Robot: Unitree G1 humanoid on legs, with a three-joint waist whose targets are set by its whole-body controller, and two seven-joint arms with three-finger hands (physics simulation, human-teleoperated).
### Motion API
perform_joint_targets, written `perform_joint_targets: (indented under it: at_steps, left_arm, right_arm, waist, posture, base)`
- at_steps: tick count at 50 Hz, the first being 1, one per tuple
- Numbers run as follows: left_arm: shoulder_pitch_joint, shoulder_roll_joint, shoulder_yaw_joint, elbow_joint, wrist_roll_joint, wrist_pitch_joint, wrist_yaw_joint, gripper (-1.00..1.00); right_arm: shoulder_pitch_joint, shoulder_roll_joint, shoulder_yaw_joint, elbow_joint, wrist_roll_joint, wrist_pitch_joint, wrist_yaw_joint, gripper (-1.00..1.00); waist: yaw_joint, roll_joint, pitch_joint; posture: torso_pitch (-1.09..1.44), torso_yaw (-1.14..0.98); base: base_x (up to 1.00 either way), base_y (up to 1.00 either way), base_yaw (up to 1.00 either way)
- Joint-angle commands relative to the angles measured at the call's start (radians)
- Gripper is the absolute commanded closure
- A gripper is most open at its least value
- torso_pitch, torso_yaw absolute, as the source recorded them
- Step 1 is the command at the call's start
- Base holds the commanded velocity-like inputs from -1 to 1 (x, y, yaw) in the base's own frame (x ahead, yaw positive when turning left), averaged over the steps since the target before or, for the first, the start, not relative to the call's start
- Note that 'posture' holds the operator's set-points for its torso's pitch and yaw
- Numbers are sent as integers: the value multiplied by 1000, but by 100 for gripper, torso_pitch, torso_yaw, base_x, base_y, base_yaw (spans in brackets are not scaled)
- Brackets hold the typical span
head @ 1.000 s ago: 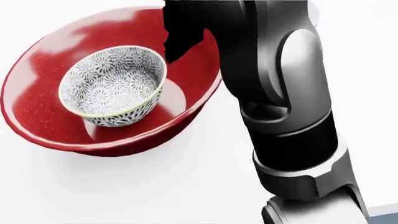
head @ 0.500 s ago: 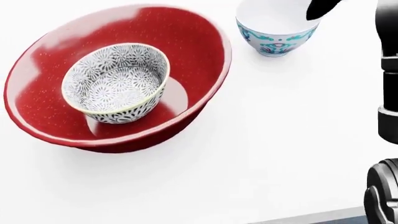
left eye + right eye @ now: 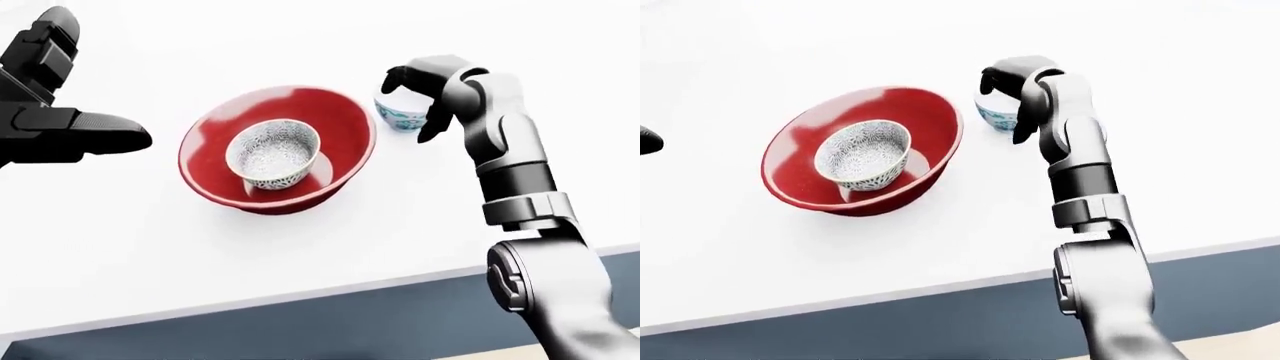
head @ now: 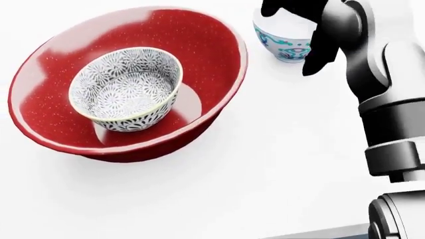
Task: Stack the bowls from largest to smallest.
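The right hand [image 3: 418, 94] hangs over the small white bowl with teal markings [image 4: 282, 42], its black fingers [image 4: 320, 50] spread and curved about the rim: one finger drops down the bowl's right side in the head view, the others arch over the top edge. The fingers stand around the bowl rather than pinching it, and whether any of them touches the rim cannot be told. The grey forearm [image 3: 1080, 161] runs down from the hand to the bottom right of the eye views. The small bowl sits upright on the white table [image 3: 300, 247], just beside the upper right edge of the big red bowl [image 4: 60, 124] but apart from it. The red bowl tilts a little, and inside it, upright on its floor, rests the middle-sized bowl with a black-and-white flower pattern [image 4: 126, 89]. Far to the left in the left-eye view, the left hand [image 3: 60, 124] hovers above the table, well apart from the bowls, its fingers stretched out and holding nothing.
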Motion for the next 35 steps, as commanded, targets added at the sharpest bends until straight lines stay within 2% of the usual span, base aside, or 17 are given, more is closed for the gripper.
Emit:
perform_joint_targets:
  at_steps: [1, 11, 16, 19, 20, 22, 25, 26, 32, 35]
  left_arm:
    - [-24, 22, 22, 1, 10, -25, 1, -100]
    - [-17, 18, 23, -7, 7, -27, 6, -100]
    - [-2, 6, 33, -10, 23, -25, -8, -100]
    - [1, -4, 29, -17, 32, -22, -13, -100]
    - [1, -5, 31, -16, 35, -21, -15, -100]
    - [2, -11, 29, -16, 43, -20, -19, -100]
    - [1, -15, 32, -16, 47, -15, -23, -100]
    - [1, -16, 34, -18, 46, -14, -23, -100]
    - [1, -16, 37, -17, 46, -11, -23, -100]
    - [-4, -12, 36, -15, 43, -11, -21, -100]
  right_arm:
    - [-51, -12, -9, -1, -3, -5, -57, -27]
    - [-92, -17, 11, 210, -55, 20, -207, -14]
    - [-105, -12, 23, 302, -64, 23, -284, -15]
    - [-114, -11, 26, 353, -64, 31, -330, -6]
    - [-117, -13, 27, 371, -64, 30, -346, 5]
    - [-121, -15, 31, 389, -64, 30, -362, 43]
    - [-130, -20, 37, 408, -68, 33, -387, 76]
    - [-131, -20, 38, 406, -69, 35, -388, 98]
    - [-139, -29, 43, 399, -79, 40, -393, 100]
    - [-163, -39, 31, 344, -76, 47, -349, 100]
  waist:
    - [-1, 1, -30]
    - [3, 0, -32]
    - [4, 2, -35]
    - [6, 2, -36]
    - [6, 2, -36]
    - [8, 2, -37]
    - [11, 1, -38]
    - [11, 0, -38]
    - [14, -3, -39]
    - [15, -3, -38]
  posture:
    - [0, 0]
    - [0, 0]
    - [0, 0]
    - [0, 0]
    - [0, 0]
    - [0, 0]
    - [0, 0]
    - [0, 0]
    - [0, 0]
    - [0, 0]
  base:
    - [0, 0, 0]
    - [0, 0, 0]
    - [0, 0, 0]
    - [0, 0, 0]
    - [0, 0, 0]
    - [0, 0, 0]
    - [0, 0, 0]
    - [0, 0, 0]
    - [0, 0, 0]
    - [0, 0, 0]
